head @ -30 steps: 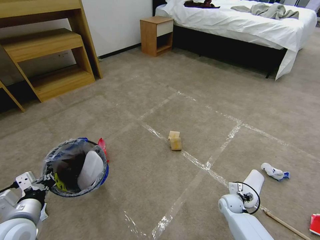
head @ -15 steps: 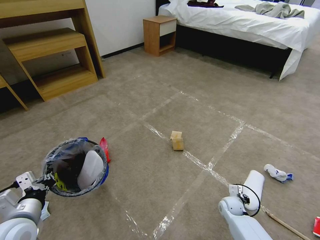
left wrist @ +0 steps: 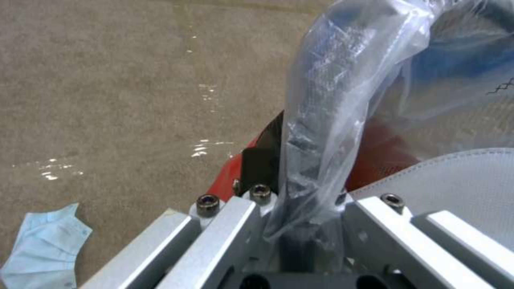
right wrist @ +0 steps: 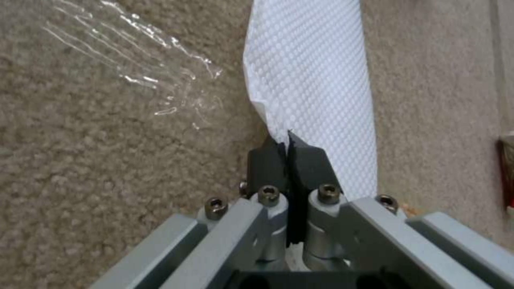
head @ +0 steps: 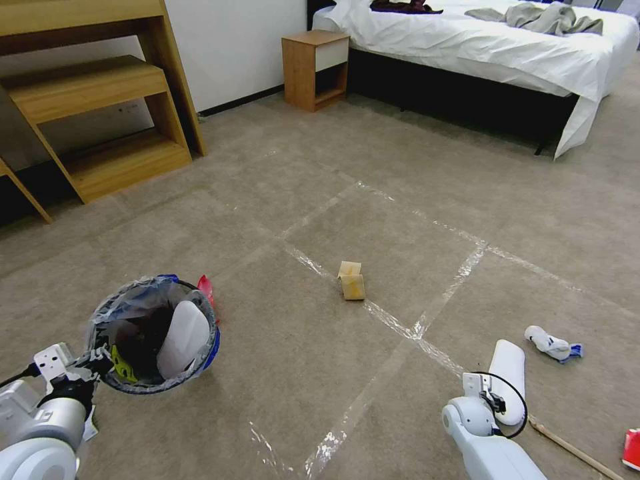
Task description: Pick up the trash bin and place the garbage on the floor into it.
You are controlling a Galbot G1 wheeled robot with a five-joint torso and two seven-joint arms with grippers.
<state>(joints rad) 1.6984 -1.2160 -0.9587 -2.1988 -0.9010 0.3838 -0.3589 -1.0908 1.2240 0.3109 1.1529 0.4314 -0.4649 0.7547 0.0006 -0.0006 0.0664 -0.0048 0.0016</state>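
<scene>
floor (head: 373,167): beige carpet crossed by shiny tape strips.
trash bin (head: 203,352): near left, bag-lined, a white slipper inside.
left gripper (head: 93,363): clamped tight on the bin's near rim.
slipper (head: 508,373): white, near right, on the carpet.
right gripper (right wrist: 289,154): pinched closed on the slipper's edge.
paper bag (head: 351,281): tan, on the tape at centre.
blue mask (left wrist: 43,251): on the carpet beside the bin.

The left gripper (left wrist: 300,188) pinches the rim of the red-based, blue-banded round trash bin (left wrist: 375,156), through its crinkled translucent plastic liner (left wrist: 343,80). A white flat slipper (left wrist: 460,180) rests inside. On the beige-brown carpet (left wrist: 107,80) lies a pale blue face mask (left wrist: 40,249).
</scene>
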